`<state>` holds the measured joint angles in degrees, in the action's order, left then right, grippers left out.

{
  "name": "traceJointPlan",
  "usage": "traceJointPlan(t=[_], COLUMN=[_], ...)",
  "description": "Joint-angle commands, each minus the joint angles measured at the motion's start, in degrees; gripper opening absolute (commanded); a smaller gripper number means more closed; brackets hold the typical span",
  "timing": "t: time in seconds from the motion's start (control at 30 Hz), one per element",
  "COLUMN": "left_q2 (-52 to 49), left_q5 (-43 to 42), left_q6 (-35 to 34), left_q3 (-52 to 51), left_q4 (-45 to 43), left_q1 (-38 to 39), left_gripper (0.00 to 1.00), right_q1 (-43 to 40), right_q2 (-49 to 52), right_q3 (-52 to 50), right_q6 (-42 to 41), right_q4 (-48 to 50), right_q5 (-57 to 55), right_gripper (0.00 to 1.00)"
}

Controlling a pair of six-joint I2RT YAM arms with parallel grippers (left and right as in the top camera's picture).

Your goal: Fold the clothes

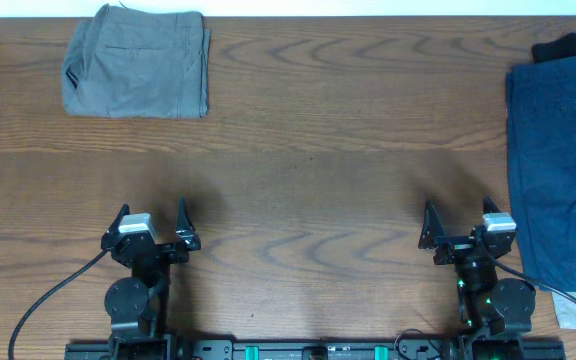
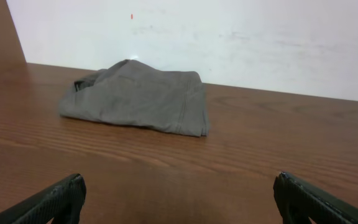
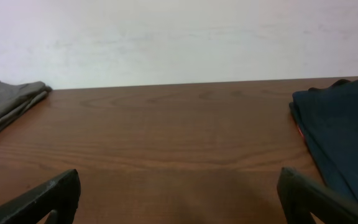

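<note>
Overhead view, one entry per item. Shorts (image 1: 136,62): grey-khaki, lying as a compact, roughly square folded bundle, well ahead of the left gripper (image 1: 151,215) and a little to its left, close to the table's (image 1: 308,150) far edge. Left gripper: fingers spread wide, holding nothing, well above the wood. Right gripper (image 1: 458,215): likewise spread and unladen, with the shorts far off to its left. Blue garment (image 1: 558,150): flat, just to the right of the right gripper and running ahead of it; a black garment (image 1: 568,45) sits beyond that. Step in hand, by judgement: the fold looks essentially made, so what remains is at most squaring up. To do that well, the left gripper should reach straight ahead, come in low at the near hem, pinch all the layers together, and draw toward itself rather than push, since the far edge is near. Room: broad bare wood lies ahead of and between both grippers; the right side is crowded by cloth.
</note>
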<state>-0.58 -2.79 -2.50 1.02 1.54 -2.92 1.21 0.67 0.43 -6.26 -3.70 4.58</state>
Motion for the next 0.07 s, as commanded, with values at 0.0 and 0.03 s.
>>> traceJointPlan(t=[0.0,0.03], left_q2=[0.3,0.3], left_q5=[0.7,0.7], left_q6=[1.0,1.0], left_q3=[-0.8,-0.8], left_q4=[2.3,2.3], left_q1=[-0.2,-0.2], left_gripper=[0.98,0.98], right_q1=[0.5,0.5], right_q2=[-0.3,-0.3], right_q3=[-0.1,-0.1], right_q6=[0.8,0.8], right_q4=[-0.2,-0.2], right_q5=[0.6,0.6], right_gripper=[0.99,0.99])
